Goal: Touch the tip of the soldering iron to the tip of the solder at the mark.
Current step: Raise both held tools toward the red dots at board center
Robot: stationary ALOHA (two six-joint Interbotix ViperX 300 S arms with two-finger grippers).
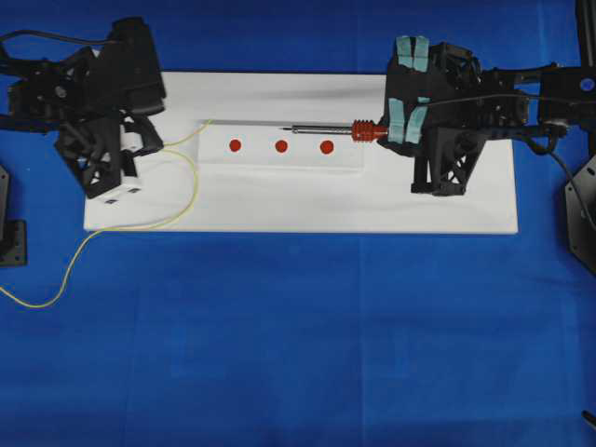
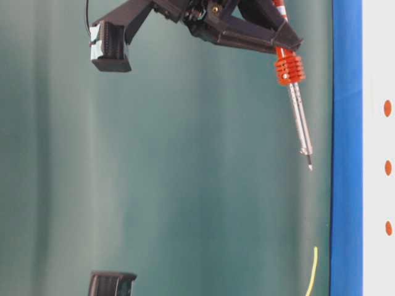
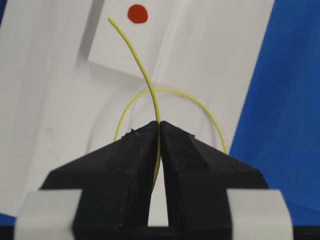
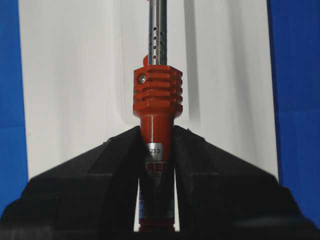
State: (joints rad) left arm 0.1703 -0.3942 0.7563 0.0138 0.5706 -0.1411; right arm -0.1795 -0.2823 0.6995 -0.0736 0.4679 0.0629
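The solder (image 3: 140, 65) is a thin yellow wire, and my left gripper (image 3: 159, 125) is shut on it. Its bare tip (image 3: 109, 20) points up and left, just short of a red mark (image 3: 137, 13). From overhead, the left gripper (image 1: 156, 144) sits at the board's left end, and the solder tip (image 1: 210, 121) reaches the block's back-left corner. My right gripper (image 4: 157, 137) is shut on the orange handle of the soldering iron (image 4: 156, 95). The soldering iron (image 1: 326, 129) lies level along the block's back edge. Its dark tip (image 1: 291, 128) is well apart from the solder tip. Three red marks (image 1: 281, 145) sit in a row.
A white board (image 1: 419, 209) lies on blue cloth and carries a raised white block (image 1: 279, 163) with the marks. Slack solder loops over the board's left end (image 1: 191, 177) and trails off onto the cloth (image 1: 37, 300). A black cord (image 1: 503, 93) runs over the right arm.
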